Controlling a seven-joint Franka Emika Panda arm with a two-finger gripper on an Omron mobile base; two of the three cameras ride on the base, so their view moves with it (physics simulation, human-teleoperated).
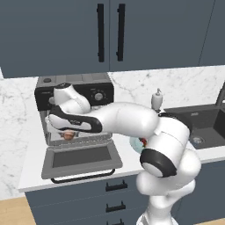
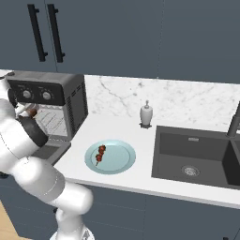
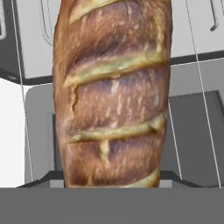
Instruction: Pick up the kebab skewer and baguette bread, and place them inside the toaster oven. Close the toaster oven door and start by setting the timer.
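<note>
1. Counter (image 2: 154, 183): a white marble worktop that bears every task item, with a dark sink (image 2: 197, 157) set into it beside the working area.
2. Toaster oven (image 1: 74, 94): a grey box at the counter's far end, black panel with round knobs along the top. The toaster oven door (image 1: 81, 159) is dropped flat, dark glass up, bar handle toward the robot.
3. Arm: it reaches from the base across the open door into the oven mouth. The step in hand is judged to be loading the bread, the first of the two items.
4. Plate (image 2: 123, 161): a pale blue dish beside the oven, between it and the sink.
5. Baguette bread (image 3: 113, 92): it lies lengthwise along the hand view, the slashed crust close to the lens, with rack wires and the lowered door behind it. In the left base view a small brown patch at the oven mouth under the wrist appears to be the same loaf.
6. Gripper (image 1: 67, 132): its fingers show at both sides of the loaf at the bottom of the hand view, spread to the loaf's width; a hold on the bread is only inferred.
7. Kebab skewer (image 2: 100, 154): it rests on the plate, well apart from the hand.
8. Next move, as judged: set the loaf on the rack, release, withdraw clear of the door, then fetch the skewer.
</note>
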